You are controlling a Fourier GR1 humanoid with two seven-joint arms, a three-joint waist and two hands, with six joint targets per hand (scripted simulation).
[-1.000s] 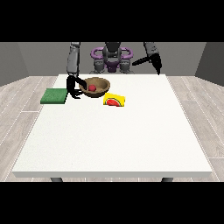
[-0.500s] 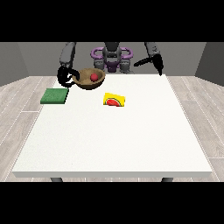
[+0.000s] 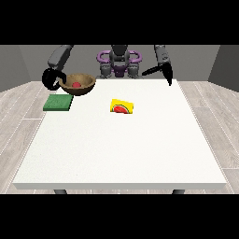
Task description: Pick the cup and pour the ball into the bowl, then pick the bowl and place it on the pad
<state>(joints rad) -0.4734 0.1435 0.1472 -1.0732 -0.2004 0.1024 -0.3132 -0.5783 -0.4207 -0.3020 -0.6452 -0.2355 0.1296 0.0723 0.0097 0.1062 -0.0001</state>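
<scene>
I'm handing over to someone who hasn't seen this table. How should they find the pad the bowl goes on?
Start at the white table and look to its far corner at the view's left. The pad lies flat there, a dark green square just below the brown bowl carried by the hand at the view's left. The only other item on the table, a yellow cup with a watermelon picture, sits near the middle.
</scene>
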